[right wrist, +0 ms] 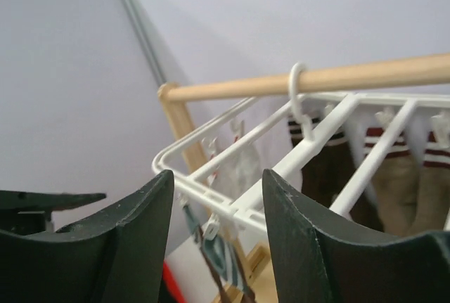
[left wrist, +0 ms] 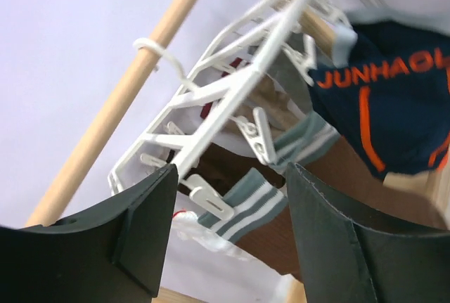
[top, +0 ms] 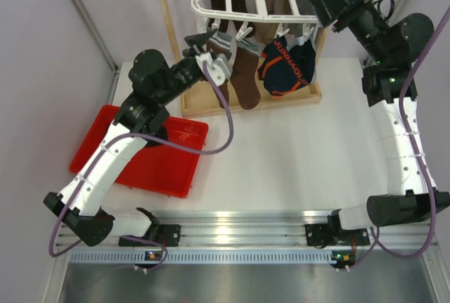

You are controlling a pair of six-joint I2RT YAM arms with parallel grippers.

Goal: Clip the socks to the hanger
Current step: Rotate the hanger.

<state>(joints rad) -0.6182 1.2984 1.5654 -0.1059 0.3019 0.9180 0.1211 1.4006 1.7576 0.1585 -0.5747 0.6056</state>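
The white hanger (top: 254,9) hangs from the wooden frame at the back. Dark brown socks with grey-and-white striped cuffs (top: 245,78) hang clipped at its near edge. My left gripper (top: 205,40) is open and empty, raised to the hanger's near left corner. In the left wrist view (left wrist: 232,208) a striped cuff (left wrist: 247,207) held by a white clip (left wrist: 211,202) lies between its jaws, beyond the tips. My right gripper (top: 316,4) is open and empty at the hanger's right side. In the right wrist view (right wrist: 218,201) a hanger bar (right wrist: 211,196) shows between its jaws.
The light wooden post frame (top: 167,29) stands on a base at the back. Navy fabric with orange trim (top: 286,69) hangs beside the brown socks. A red tray (top: 179,154) lies on the white table (top: 295,155) under the left arm. More brown socks (right wrist: 330,173) hang further back.
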